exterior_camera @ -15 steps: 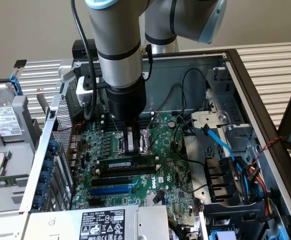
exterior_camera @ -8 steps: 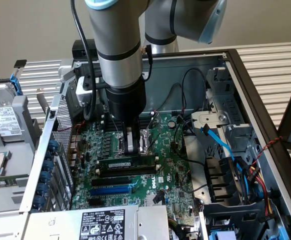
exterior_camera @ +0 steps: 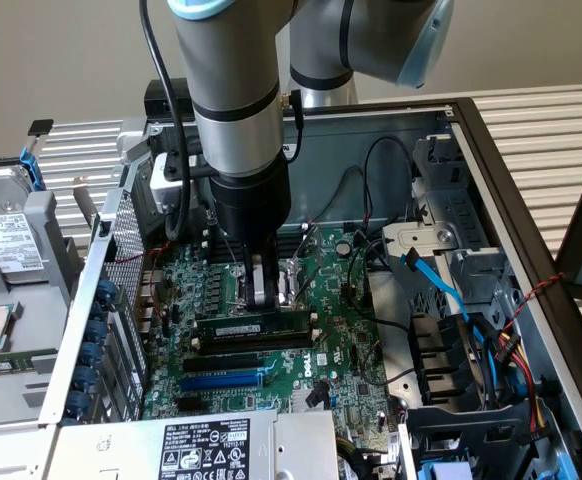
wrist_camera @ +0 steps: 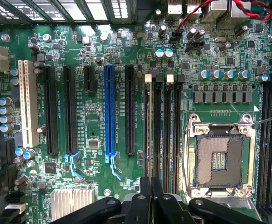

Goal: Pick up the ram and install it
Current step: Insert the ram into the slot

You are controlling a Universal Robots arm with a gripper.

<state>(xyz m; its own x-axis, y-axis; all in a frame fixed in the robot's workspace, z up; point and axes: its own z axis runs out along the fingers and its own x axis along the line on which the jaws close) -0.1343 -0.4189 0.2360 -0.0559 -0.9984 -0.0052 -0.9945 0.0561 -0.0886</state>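
Observation:
The ram (exterior_camera: 233, 326), a thin dark-green stick with a small white label, stands on edge in a memory slot on the green motherboard (exterior_camera: 351, 350) inside the open computer case. My gripper (exterior_camera: 261, 300) comes straight down onto the middle of its top edge, with the fingers drawn close together on it. In the wrist view the black fingers (wrist_camera: 145, 205) sit nearly together over the row of long black memory slots (wrist_camera: 164, 130).
A blue expansion slot (exterior_camera: 221, 380) (wrist_camera: 109, 112) and black slots lie just beside the ram. The open CPU socket (wrist_camera: 220, 158) lies next to the memory slots. Blue and black cables (exterior_camera: 441, 290) hang at the exterior view's right. A hard drive (exterior_camera: 6, 240) sits outside the case.

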